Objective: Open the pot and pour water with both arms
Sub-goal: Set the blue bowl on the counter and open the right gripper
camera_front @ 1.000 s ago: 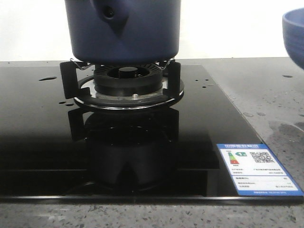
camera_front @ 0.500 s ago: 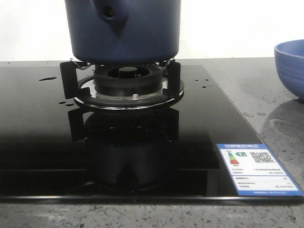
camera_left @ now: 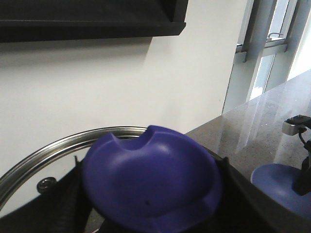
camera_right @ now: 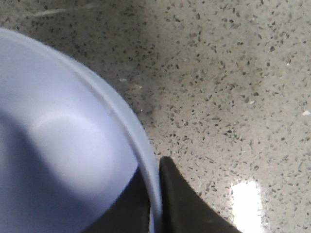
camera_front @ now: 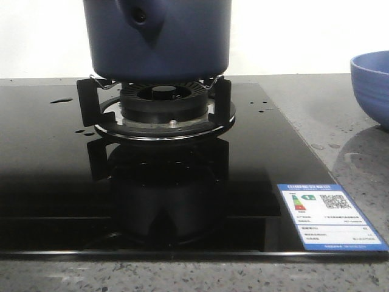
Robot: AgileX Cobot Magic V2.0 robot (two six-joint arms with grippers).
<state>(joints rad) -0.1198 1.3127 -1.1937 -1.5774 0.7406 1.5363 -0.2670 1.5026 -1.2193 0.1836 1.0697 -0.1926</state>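
Left gripper (camera_left: 150, 213) is clamped on the lid knob (camera_left: 151, 182) — lid (camera_left: 29, 165) apparently lifted off. Pot (camera_front: 157, 38) sits upright on the burner (camera_front: 161, 103), handle (camera_front: 141, 15) facing the camera. Right gripper (camera_right: 156, 204) pinches the bowl (camera_right: 58, 145) rim — pouring remains; 0 water seen inside.

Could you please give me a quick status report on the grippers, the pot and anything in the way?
Left gripper shut on the lid knob. Right gripper pinching the bowl rim. Pot on the burner. Nothing in the way.
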